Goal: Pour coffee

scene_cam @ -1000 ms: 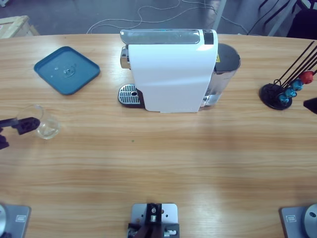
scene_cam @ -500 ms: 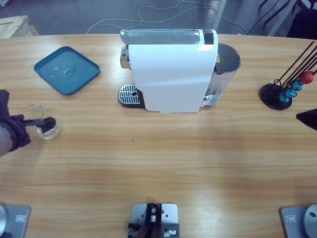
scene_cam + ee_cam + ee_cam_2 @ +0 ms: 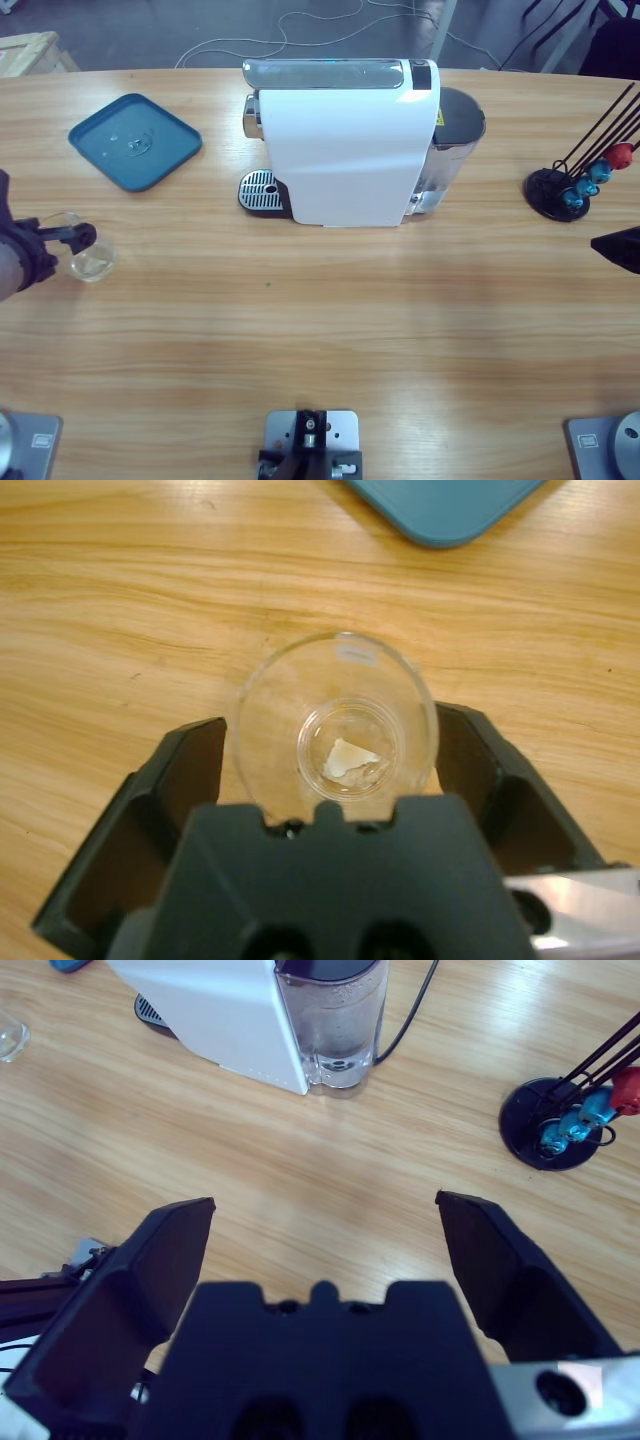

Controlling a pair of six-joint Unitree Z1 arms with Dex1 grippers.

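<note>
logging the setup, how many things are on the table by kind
clear glass: 1, between the left tool's open jaws
blue tray: 1
white coffee machine: 1
black capsule stand: 1
blue capsules: 3 seen
red capsule: 1
total: 8

The coffee machine (image 3: 345,150) stands mid-table, the tray (image 3: 135,140) to its left. The glass (image 3: 88,258) sits before the tray, the capsule stand (image 3: 560,192) far right

A small clear glass tumbler (image 3: 335,730) stands between the left gripper's (image 3: 330,765) spread black jaws; a blue tray corner (image 3: 445,505) lies at one o'clock.
</note>
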